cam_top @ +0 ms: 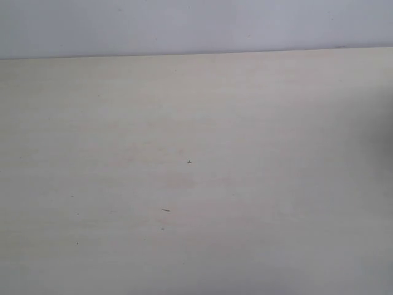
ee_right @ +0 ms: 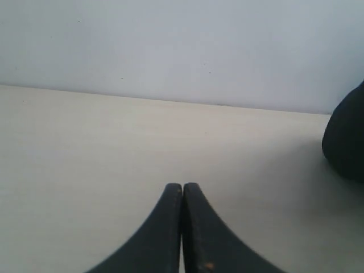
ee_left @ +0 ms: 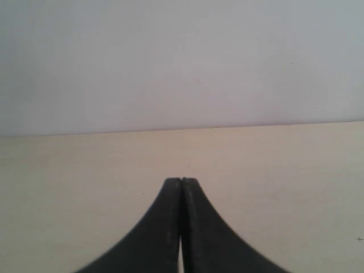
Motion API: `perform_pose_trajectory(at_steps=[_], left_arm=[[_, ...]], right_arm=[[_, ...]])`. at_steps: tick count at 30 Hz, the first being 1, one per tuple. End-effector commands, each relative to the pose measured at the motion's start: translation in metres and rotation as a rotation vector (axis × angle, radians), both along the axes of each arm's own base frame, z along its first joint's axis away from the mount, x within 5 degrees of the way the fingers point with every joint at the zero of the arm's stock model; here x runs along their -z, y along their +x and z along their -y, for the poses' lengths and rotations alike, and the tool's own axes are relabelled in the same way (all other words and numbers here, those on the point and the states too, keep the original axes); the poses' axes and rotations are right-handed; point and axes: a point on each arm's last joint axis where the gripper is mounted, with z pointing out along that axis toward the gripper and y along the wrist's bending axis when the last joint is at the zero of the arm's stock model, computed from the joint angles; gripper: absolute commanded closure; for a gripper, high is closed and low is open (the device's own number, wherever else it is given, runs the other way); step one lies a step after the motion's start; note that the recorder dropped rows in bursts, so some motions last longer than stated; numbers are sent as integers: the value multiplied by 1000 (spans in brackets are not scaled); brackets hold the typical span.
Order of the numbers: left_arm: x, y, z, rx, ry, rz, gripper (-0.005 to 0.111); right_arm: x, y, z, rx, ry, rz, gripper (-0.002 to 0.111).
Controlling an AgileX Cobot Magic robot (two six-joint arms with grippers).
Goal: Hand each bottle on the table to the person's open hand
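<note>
Desk [cam_top: 258,153]: wide, flat, pale beige wood grain, matte. It fills nearly all of the exterior view, and its far edge runs straight across near the top, rising slightly to the right. Marks: tiny dark speck [cam_top: 189,161] near the middle, short dark sliver [cam_top: 165,210] closer to the camera. Soft shadow at far right.

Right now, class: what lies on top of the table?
Only tiny dark specks show on the table. A dark shape in the right wrist view covers a patch of it.
</note>
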Motion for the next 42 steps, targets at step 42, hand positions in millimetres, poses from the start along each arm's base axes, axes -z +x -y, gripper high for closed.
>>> perform_pose_trajectory(at_steps=[42], left_arm=[[32, -5, 3, 37, 31, -179, 107]], right_arm=[[1, 0, 0, 2, -2, 6, 107]])
